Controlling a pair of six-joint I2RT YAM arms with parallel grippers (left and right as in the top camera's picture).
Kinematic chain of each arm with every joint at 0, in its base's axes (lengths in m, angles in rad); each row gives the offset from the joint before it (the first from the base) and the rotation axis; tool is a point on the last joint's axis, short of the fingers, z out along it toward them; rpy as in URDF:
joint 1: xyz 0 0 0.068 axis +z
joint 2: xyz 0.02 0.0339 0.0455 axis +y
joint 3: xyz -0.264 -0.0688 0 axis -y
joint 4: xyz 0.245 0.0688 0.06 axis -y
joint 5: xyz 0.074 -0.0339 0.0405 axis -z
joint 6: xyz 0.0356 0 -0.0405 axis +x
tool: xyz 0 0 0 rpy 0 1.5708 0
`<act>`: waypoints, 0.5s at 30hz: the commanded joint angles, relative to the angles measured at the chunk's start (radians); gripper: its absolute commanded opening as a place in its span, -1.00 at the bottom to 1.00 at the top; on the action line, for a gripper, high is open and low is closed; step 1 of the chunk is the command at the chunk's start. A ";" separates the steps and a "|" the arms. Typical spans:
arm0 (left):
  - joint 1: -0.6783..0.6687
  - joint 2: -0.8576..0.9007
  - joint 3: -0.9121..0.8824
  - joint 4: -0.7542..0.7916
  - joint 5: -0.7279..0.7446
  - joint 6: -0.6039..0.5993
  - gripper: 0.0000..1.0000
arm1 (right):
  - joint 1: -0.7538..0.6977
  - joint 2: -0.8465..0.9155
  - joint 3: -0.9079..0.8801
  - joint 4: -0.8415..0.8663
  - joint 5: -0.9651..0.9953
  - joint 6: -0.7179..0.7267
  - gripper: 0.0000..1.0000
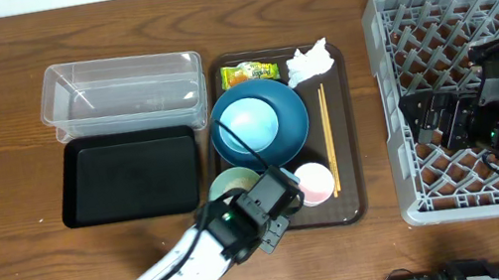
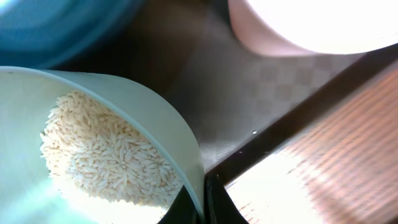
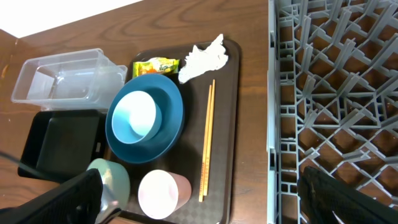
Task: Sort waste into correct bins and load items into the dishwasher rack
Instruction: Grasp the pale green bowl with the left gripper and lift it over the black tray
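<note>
Seven things sit on the brown tray [image 1: 343,145]: dark blue bowl [image 1: 291,118] with the light blue bowl [image 1: 249,123] nested inside, green bowl [image 1: 228,183], cup [image 1: 315,183], chopsticks [image 1: 328,138], wrapper [image 1: 249,73], tissue [image 1: 308,62]. We see a heap of rice [image 2: 106,155] in the green bowl. Left gripper [image 2: 200,205] pinches that bowl's rim, fingers nearly together. Right gripper [image 3: 199,177] hangs over the rack [image 1: 392,87], jaws wide, holding nothing. Clear tub [image 1: 53,101] and black tray [image 1: 129,174] sit touching, just left of the brown tray.

The deep-blue bowl [image 1: 292,119] and white cup [image 1: 314,182] closely flank the pale-green bowl [image 1: 230,183].
</note>
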 commanded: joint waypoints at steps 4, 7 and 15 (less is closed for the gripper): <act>0.074 -0.171 0.033 -0.061 -0.026 -0.143 -0.88 | -0.004 0.002 0.013 -0.001 0.000 0.010 0.98; 0.193 -0.255 0.033 -0.088 0.032 -0.191 -0.88 | -0.004 0.003 0.013 -0.001 0.000 0.010 0.98; 0.746 -0.314 0.032 -0.038 0.463 -0.092 -0.88 | -0.004 0.003 0.013 -0.020 0.000 0.010 0.99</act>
